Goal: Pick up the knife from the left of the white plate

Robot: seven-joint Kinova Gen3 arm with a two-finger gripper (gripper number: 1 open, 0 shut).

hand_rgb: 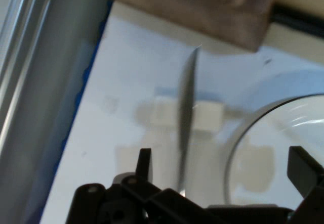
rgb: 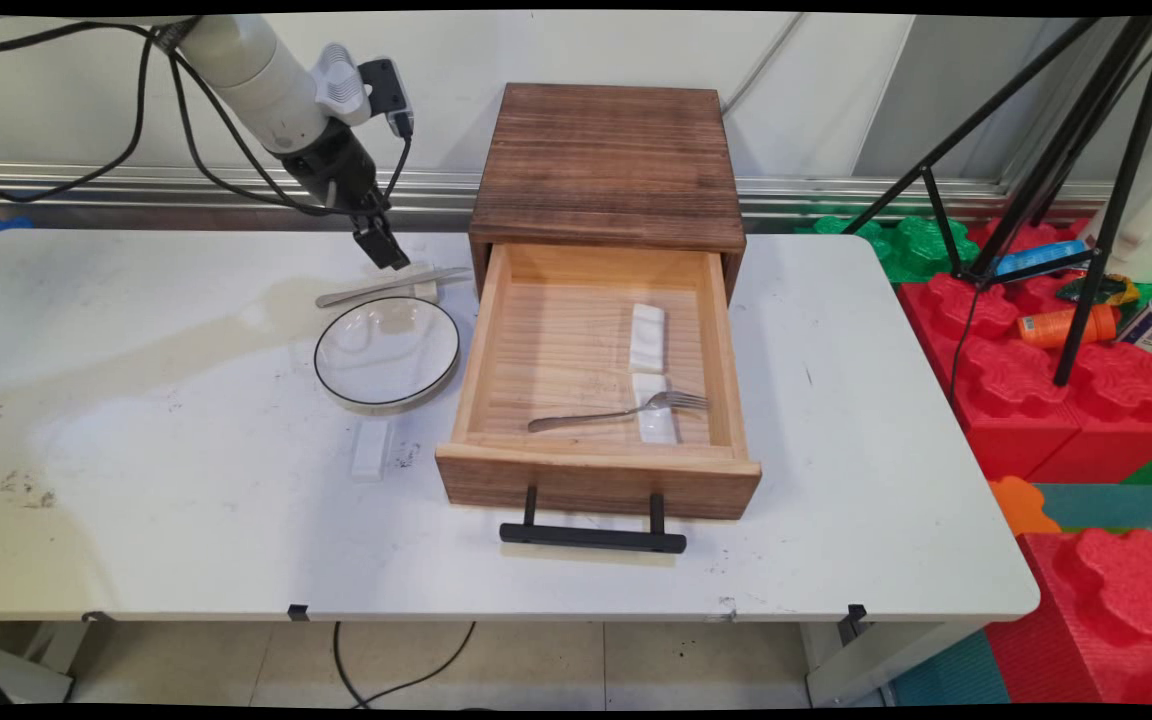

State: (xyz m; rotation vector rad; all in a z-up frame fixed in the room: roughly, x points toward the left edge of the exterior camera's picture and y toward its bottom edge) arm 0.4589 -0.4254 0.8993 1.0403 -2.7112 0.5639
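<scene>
Hand view: open tool (hand_rgb: 223,168) hovers above knife (hand_rgb: 186,118).

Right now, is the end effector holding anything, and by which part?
Nothing is held. The black two-finger end effector is open, hovering above the flat silver metal knife that lies across a small white rest beside the black-rimmed glass plate.

Hand view blurred: knife (hand_rgb: 187,107) handle end hidden behind gripper (hand_rgb: 223,171) linkage; plate (hand_rgb: 268,133) cut off at right edge; wooden box (hand_rgb: 202,6) cropped at top.
</scene>
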